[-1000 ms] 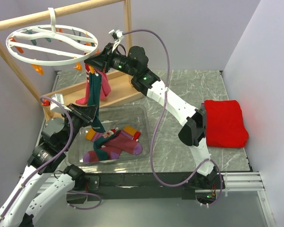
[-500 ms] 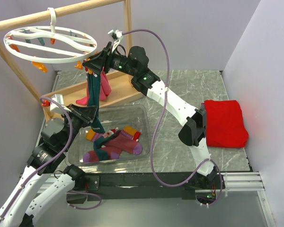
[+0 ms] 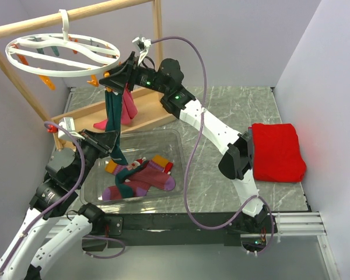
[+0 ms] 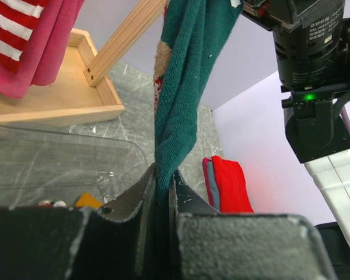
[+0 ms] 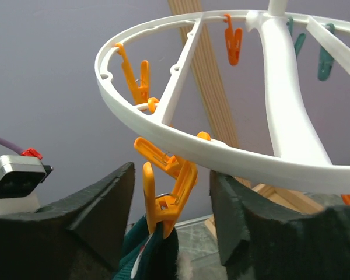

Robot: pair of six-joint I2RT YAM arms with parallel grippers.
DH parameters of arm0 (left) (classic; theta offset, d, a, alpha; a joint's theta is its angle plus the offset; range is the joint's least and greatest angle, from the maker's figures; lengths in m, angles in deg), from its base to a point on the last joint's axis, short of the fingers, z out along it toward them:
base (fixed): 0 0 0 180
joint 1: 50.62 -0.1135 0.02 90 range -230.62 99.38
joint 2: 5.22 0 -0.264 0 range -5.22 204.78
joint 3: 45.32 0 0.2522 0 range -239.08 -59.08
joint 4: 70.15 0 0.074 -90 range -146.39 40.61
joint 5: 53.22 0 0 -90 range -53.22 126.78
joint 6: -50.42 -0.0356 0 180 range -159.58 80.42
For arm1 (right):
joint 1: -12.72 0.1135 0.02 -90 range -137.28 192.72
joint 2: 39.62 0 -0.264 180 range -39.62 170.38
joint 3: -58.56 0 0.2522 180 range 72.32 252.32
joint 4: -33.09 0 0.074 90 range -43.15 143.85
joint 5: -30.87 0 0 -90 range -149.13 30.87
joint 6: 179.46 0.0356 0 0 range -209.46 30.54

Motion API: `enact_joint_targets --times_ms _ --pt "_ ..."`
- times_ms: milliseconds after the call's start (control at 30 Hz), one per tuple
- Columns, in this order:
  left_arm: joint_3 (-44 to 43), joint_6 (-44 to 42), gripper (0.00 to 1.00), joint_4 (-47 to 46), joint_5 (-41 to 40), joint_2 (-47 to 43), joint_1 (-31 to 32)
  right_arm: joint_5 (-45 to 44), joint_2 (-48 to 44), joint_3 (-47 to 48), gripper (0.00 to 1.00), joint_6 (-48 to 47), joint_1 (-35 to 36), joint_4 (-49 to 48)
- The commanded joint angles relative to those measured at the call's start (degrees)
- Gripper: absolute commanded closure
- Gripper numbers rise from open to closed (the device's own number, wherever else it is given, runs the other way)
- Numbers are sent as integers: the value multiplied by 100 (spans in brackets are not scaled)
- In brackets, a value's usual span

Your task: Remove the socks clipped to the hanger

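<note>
The dark teal sock (image 3: 111, 116) is seen hanging below the hanger (image 5: 251, 166), with its cuff caught in an orange clip (image 5: 163, 201) at the hanger's rim. Its lower part is pinched flat between the pressed-together jaws of the left gripper (image 4: 161, 184), well below the hanger. The right gripper (image 5: 170, 178) is held just under the hanger's rim with its jaws spread, 1 on each side of the clip and clear of it. A pink striped sock (image 4: 23, 41) is hung beside the teal one.

The sock is judged to be light, soft and stretchy, so a pull low down would probably lengthen the knit and swing the hanger before the cuff is freed. A hold close under the clip, or a squeeze on the clip's 2 tails, is judged better.

A printed label is visible on the right arm's black housing, but it cannot be read with certainty
</note>
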State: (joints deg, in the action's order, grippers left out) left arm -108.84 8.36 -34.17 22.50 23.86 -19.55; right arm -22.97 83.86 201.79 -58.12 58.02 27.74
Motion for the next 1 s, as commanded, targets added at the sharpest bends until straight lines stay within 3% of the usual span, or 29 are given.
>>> enact_joint_targets --times_ms 0,133,233,467,767,967 --pt "-140 66 86 90 172 -16 -4 181 88 298 43 224 -74 -760" --pt "-131 49 86 107 154 -43 -4 137 45 254 49 277 -74 -874" --pt "-131 57 86 125 136 -52 -5 110 79 315 60 329 -83 -866" --pt "-69 75 86 125 136 -69 -4 128 168 491 100 418 -109 -778" --pt "405 154 86 90 189 -87 -4 -267 150 527 100 654 -118 -444" --pt "502 -91 87 -120 -337 211 -4 -522 -96 72 100 1919 -100 -567"
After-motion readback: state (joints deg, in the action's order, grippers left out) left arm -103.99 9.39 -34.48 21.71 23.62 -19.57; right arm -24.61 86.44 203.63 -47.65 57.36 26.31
